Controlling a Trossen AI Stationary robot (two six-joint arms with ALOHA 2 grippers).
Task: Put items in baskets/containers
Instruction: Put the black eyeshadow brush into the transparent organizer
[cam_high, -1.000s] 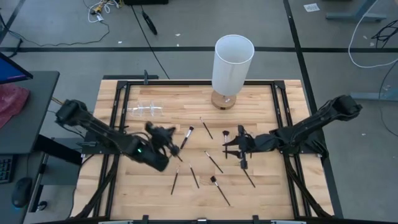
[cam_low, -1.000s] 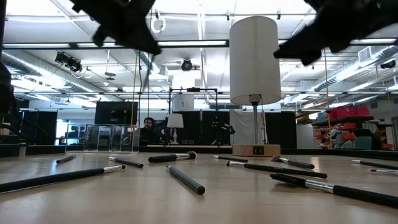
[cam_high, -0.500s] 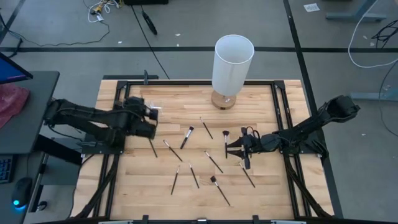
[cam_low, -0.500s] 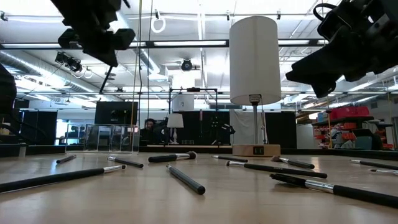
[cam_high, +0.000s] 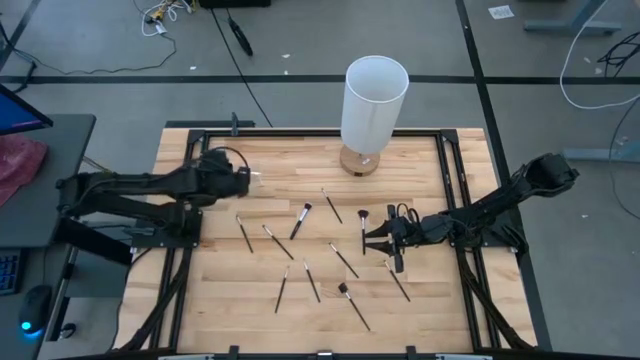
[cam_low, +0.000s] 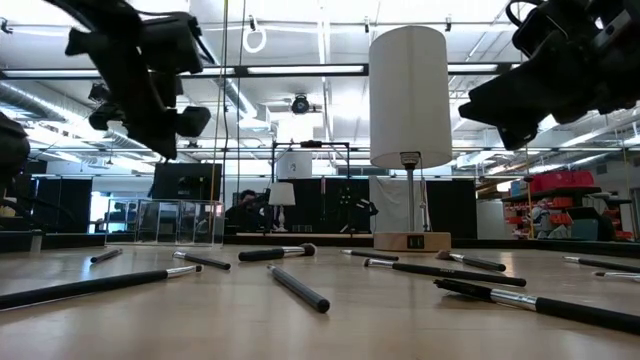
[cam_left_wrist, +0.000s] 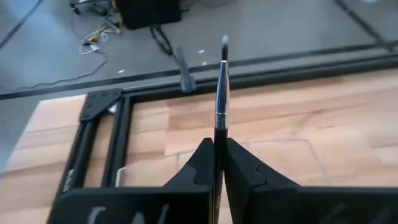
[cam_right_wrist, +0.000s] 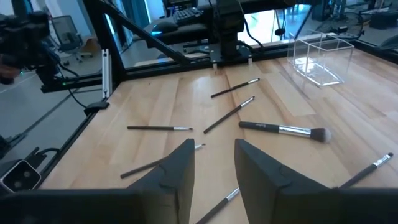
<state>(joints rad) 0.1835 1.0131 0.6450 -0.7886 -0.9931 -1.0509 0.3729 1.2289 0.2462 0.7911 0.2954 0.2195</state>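
My left gripper (cam_high: 243, 180) hovers over the far-left part of the table, above the low transparent container (cam_high: 256, 178), and is shut on one thin dark brush (cam_left_wrist: 220, 93). That container also shows as a clear box (cam_right_wrist: 317, 59) in the right wrist view. My right gripper (cam_high: 368, 238) is open and hangs right of the table's middle, above the loose brushes. Several brushes lie flat on the wood, among them a tufted one (cam_high: 300, 220), a slim one (cam_high: 243, 234) and one near the front (cam_high: 354, 306). My left gripper pinches the brush's black handle (cam_left_wrist: 217, 138) between its two fingers. The brush runs along the fingers, and its metal ferrule and bristle tip (cam_left_wrist: 224, 42) stick out past the fingertips toward the table's far edge. The brush is lifted clear of the table.
A tall white cylinder lamp (cam_high: 375, 95) on a wooden base stands at the far middle of the table. A black frame rail (cam_high: 300, 133) borders the wood. Bare wood lies along the near-left part (cam_high: 220, 300).
My left gripper has left the brushes at the table's middle and swung toward the far-left, carrying the brush up to the transparent container. My right gripper has stayed almost where it was.
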